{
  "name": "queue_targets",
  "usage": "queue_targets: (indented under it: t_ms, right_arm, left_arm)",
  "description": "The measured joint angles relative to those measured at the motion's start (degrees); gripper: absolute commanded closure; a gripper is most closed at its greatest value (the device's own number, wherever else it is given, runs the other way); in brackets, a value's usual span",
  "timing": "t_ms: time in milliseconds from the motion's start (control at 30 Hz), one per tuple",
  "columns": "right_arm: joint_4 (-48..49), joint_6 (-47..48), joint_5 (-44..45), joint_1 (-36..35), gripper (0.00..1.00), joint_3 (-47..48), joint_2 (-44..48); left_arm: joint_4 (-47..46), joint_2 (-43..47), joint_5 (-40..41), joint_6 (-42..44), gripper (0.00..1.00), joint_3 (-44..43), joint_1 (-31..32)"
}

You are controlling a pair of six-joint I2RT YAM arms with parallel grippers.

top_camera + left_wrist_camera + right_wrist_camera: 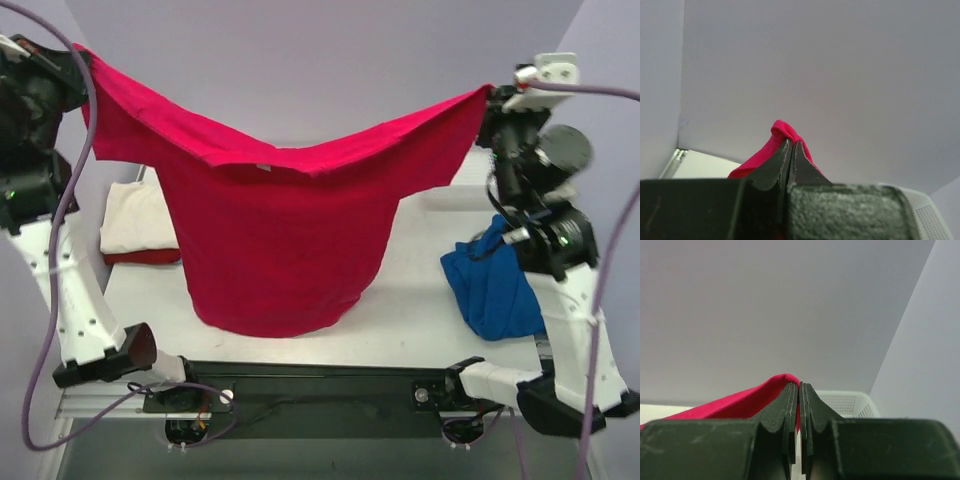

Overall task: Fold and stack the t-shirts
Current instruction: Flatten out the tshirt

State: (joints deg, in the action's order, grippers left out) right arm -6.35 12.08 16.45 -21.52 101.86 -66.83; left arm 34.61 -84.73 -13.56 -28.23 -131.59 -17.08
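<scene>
A crimson red t-shirt (280,230) hangs spread in the air between both grippers, its hem reaching the table near the front. My left gripper (80,55) is shut on its left sleeve; red cloth (782,132) bulges above the closed jaws. My right gripper (492,95) is shut on the right sleeve; red cloth (740,401) runs left from the closed jaws. A folded cream t-shirt (135,220) lies at the left on something red. A crumpled royal blue t-shirt (495,285) lies at the right by the right arm.
A white lattice basket (847,402) stands behind the right gripper, and its corner (930,215) shows in the left wrist view. The white table (420,300) has a black rail along its front edge. Purple cables loop by both arms.
</scene>
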Motion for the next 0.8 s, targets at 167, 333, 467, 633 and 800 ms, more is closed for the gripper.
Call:
queue_targets:
  t_ms: [167, 333, 467, 633, 800]
  right_arm:
    - [3.1, -1.46, 3.41, 1.25, 1.0, -8.87, -8.55]
    - [3.08, -4.11, 5.55, 2.01, 1.0, -18.29, -15.89]
    - [2.89, -5.77, 7.19, 3.56, 1.0, -19.89, -18.27]
    - [3.48, -7.96, 9.6, 6.19, 1.0, -19.76, -18.34]
    - [2.8, -9.81, 10.58, 7.19, 1.0, -19.76, -18.34]
  left_arm:
    - [-14.16, -6.71, -2.12, -4.5, 1.0, 17.9, 1.81]
    - [-25.03, -23.02, -4.52, -8.15, 1.0, 28.85, 7.1]
    - [-27.8, -36.74, -6.43, -9.14, 1.0, 25.38, 12.7]
    - [-26.64, -51.95, -8.52, -9.35, 1.0, 7.85, 19.19]
    - [-26.32, -57.94, -10.88, -9.38, 0.61, -3.89, 23.74]
